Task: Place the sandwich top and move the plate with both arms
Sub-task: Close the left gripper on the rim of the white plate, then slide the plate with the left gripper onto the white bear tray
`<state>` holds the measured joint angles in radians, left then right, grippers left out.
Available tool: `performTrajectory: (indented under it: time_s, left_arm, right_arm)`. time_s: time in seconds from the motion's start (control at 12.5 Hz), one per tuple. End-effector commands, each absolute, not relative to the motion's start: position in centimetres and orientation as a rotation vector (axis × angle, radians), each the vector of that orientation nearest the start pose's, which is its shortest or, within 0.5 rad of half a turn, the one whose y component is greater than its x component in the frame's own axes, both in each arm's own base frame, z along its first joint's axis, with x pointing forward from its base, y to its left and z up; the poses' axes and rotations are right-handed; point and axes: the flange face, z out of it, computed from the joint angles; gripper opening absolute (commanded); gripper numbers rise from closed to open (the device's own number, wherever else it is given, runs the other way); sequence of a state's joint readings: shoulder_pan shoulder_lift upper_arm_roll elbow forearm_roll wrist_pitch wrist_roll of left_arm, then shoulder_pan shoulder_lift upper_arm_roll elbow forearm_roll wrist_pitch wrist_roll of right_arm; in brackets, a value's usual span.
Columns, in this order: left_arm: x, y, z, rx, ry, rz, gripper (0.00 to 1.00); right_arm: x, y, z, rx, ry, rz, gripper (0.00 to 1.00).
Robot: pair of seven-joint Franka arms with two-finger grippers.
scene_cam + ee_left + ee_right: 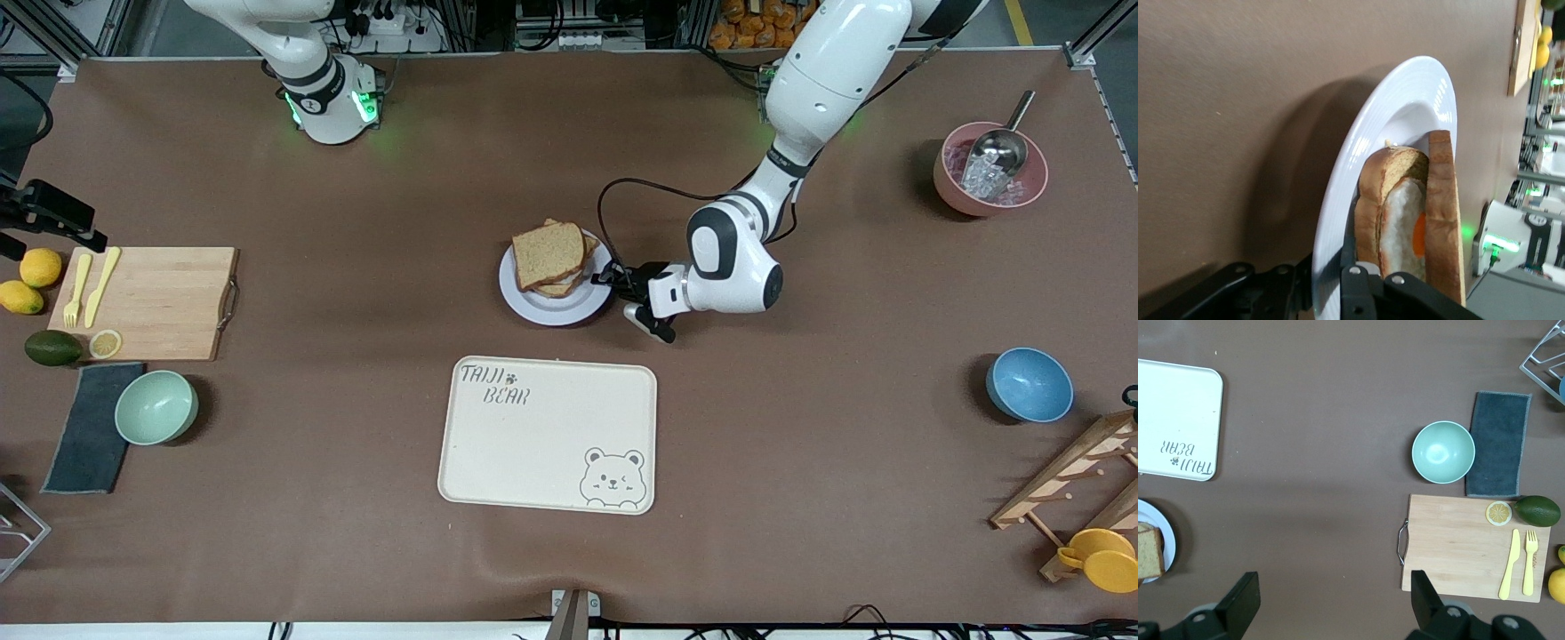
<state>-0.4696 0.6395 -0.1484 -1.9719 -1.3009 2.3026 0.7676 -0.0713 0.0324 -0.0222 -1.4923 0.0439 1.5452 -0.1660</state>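
Note:
The plate (551,308) lies mid-table, farther from the front camera than the bear tray. On it is a stacked sandwich: the plain brown sandwich top (548,253) lies over a fried egg and a lower slice. My left gripper (613,277) is low at the plate's rim, on the side toward the left arm's end, and is shut on the rim. In the left wrist view the rim (1338,220) runs between the fingers (1358,293), with the top slice (1445,213) and egg (1405,227) close by. My right gripper (1331,600) is open and empty high over bare table, at the left edge of the front view.
The cream bear tray (547,436) lies nearer the camera. A cutting board (147,302) with fork, knife and fruit, a green bowl (156,406) and a grey cloth lie toward the right arm's end. A pink bowl (989,169), a blue bowl (1029,384) and a wooden rack (1076,480) lie toward the left arm's end.

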Motion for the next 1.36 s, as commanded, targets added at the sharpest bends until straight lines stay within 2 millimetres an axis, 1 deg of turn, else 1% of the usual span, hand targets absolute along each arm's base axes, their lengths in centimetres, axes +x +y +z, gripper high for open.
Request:
performTrajectory:
  time_s: [0.0,0.08,0.4,0.56,0.72,0.8,1.04,1.28]
  left_arm:
    - [47.1,-35.8,15.4,2.209,-0.233,-0.232,0.0]
    - [47.6,-35.4,15.8,2.199,-0.207,-0.218,0.0]
    - [49.1,-36.1,17.2,2.144,-0.128,-0.164,0.0]
    - [50.4,-36.6,17.8,2.116,-0.086,-0.136,0.0]
    - [51.9,-35.7,17.8,2.112,-0.041,-0.103,0.0]
    - [52.8,-35.1,18.2,2.108,-0.023,-0.082,0.0]
    - [55.5,-34.1,19.9,2.111,0.049,-0.022,0.0]
    - [57.8,-34.4,21.1,2.122,0.147,0.027,0.0]
  right_arm:
    - [55.7,-5.0,63.8,-3.115,-0.087,-0.024,1.0]
    - [55.9,-5.0,63.6,-3.116,-0.09,-0.022,1.0]
    - [55.9,-5.0,63.5,-3.116,-0.09,-0.014,1.0]
    - [55.8,-4.9,63.4,-3.115,-0.092,-0.007,1.0]
    - [55.8,-5.0,63.4,-3.115,-0.09,-0.007,1.0]
    - [55.8,-5.0,63.4,-3.115,-0.09,-0.005,1.0]
    - [55.9,-4.9,63.3,-3.115,-0.094,-0.005,1.0]
    - [55.9,-4.9,63.3,-3.114,-0.094,-0.003,1.0]
